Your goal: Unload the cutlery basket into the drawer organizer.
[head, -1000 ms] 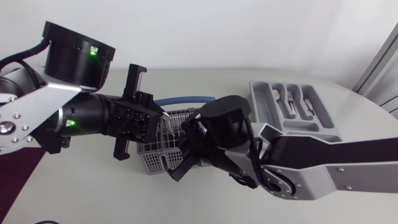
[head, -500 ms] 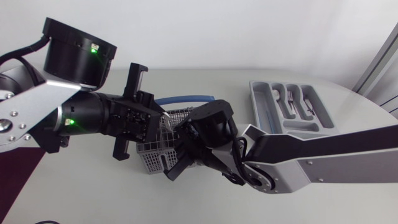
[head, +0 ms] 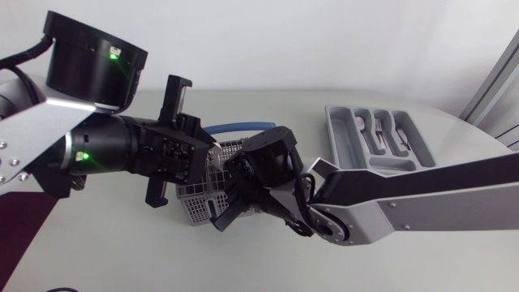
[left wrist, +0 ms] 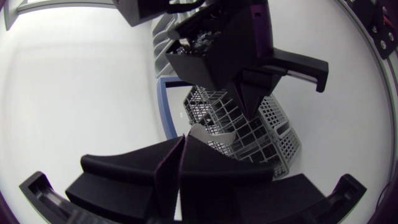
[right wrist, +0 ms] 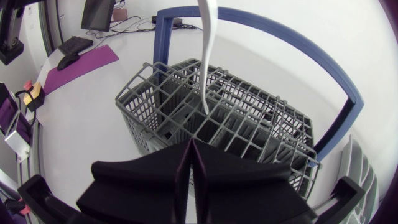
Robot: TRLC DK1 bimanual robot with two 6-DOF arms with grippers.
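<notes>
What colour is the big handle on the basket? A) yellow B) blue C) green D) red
B: the handle arching over the grey basket is blue.

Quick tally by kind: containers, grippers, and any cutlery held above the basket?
Basket: 1
Organizer: 1
Grippers: 2, left gripper and right gripper
Utensil, in left gripper: 1
Total: 5
</notes>
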